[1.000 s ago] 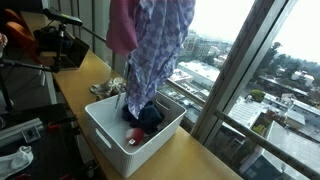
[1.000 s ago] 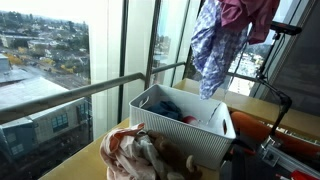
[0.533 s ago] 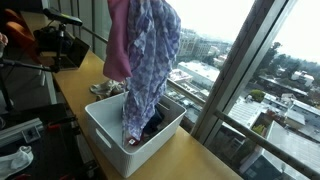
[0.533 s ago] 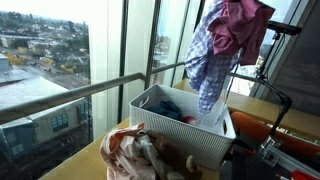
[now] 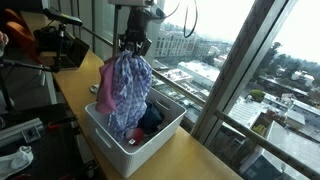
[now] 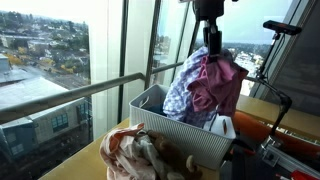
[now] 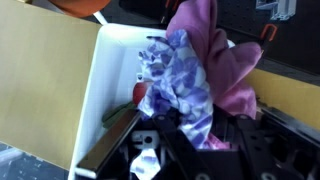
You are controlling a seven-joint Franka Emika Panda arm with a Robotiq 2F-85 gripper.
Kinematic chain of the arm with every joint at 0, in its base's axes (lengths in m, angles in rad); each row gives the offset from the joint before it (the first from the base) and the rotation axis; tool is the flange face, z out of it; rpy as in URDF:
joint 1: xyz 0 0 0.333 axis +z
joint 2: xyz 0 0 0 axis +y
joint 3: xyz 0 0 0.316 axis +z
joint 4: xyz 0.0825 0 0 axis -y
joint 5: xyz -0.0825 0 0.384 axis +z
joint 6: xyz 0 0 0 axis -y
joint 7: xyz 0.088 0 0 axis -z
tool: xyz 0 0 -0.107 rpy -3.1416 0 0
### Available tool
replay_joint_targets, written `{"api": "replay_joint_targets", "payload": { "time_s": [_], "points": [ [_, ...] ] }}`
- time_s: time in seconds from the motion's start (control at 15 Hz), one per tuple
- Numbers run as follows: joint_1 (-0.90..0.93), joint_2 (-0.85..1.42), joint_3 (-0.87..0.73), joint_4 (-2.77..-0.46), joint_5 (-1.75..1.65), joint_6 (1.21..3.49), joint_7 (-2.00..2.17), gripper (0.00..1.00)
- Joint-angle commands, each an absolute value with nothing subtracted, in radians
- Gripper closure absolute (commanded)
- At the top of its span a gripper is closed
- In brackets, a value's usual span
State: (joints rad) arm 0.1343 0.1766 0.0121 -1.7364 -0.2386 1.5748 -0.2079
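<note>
The gripper [image 5: 135,46] hangs at a tilt over the white bin [image 5: 115,145]. Its fingers are pinched together on the top knot of a bundle of clothes [image 5: 125,90], which they hold up by that gathered end. The bundle is two pieces bunched as one: a blue-and-white patterned cloth [image 5: 133,82] and a pink cloth [image 5: 105,97]. The lower part of the bundle is down inside the bin, while the upper part stands well above the rim. In an exterior view, the pink cloth [image 6: 218,85] faces the room and the patterned cloth [image 6: 178,97] faces the window side.

From the wrist view, the patterned cloth [image 7: 180,85] spills over the middle of the bin and the pink cloth [image 7: 215,50] lies against its far wall. A red thing [image 7: 140,93] peeks out from under the fabric. A dark garment [image 5: 152,118] lies in the bin beside the bundle, toward the glass.

The bin sits on a wooden table [image 5: 190,160] that runs along the big window, with its short side close to the window edge of the table. In an exterior view, a heap of pale pink and brown fabric [image 6: 140,155] rests on the table just outside the bin's near wall [image 6: 180,135]. Black camera gear [image 5: 60,45] stands farther along the table, well apart from the bin.
</note>
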Motion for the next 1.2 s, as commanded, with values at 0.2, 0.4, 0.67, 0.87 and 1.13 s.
{"api": "replay_joint_targets", "payload": {
  "time_s": [0.2, 0.4, 0.67, 0.87, 1.13],
  "points": [
    [0.113, 0.132, 0.052, -2.051, -0.251, 1.907, -0.188, 0.94],
    [0.110, 0.122, 0.039, -2.093, -0.299, 1.965, -0.155, 0.94],
    [0.091, 0.145, 0.032, -2.086, -0.353, 1.993, -0.128, 0.94],
    [0.076, 0.201, 0.025, -2.077, -0.378, 2.016, -0.111, 0.94],
    [0.079, 0.325, 0.016, -2.044, -0.416, 2.051, -0.049, 0.94]
  ]
}}
